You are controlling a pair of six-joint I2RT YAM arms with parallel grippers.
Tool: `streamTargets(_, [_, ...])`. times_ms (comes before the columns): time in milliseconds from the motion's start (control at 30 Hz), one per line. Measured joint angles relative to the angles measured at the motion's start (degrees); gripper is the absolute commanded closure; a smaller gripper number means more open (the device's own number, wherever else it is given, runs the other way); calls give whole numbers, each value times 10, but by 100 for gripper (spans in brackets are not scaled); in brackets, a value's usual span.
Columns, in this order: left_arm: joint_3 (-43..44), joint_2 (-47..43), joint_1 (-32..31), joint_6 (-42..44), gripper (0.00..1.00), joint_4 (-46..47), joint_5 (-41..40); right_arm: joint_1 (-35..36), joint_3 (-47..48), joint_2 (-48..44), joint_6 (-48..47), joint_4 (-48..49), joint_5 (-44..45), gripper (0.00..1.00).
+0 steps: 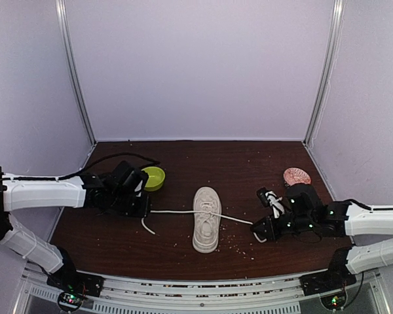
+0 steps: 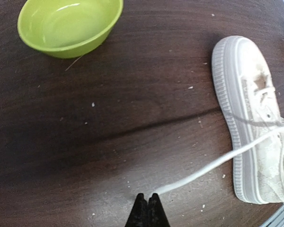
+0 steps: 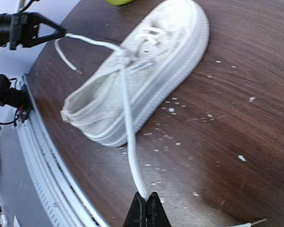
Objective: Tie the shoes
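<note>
The off-white sneaker (image 1: pixel 206 218) stands mid-table with its toe pointing away from me; it also shows in the left wrist view (image 2: pixel 255 118) and in the right wrist view (image 3: pixel 146 66). My left gripper (image 1: pixel 146 210) is shut on the left lace (image 2: pixel 213 163), which runs taut from the shoe to my closed fingertips (image 2: pixel 147 201). My right gripper (image 1: pixel 254 229) is shut on the right lace (image 3: pixel 128 137), also taut from the shoe. The laces cross at a knot on the shoe's top (image 3: pixel 123 56). The left lace's loose end (image 1: pixel 146 227) trails on the table.
A lime-green bowl (image 1: pixel 153 178) sits behind the left gripper, also in the left wrist view (image 2: pixel 70 26). A pinkish round object (image 1: pixel 297 176) lies at the back right. Small crumbs are scattered over the dark wood table (image 1: pixel 249 170). The table's front rail (image 3: pixel 47 156) is close.
</note>
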Motion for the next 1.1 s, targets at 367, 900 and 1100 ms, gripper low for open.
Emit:
streamTargets(367, [126, 40, 0, 89, 100, 69, 120, 217, 190, 178, 60, 56, -19, 82])
streamTargets(900, [162, 50, -7, 143, 100, 94, 231, 99, 277, 180, -60, 96, 62, 44])
streamTargets(1100, [177, 51, -14, 153, 100, 103, 256, 56, 304, 278, -105, 118, -16, 39])
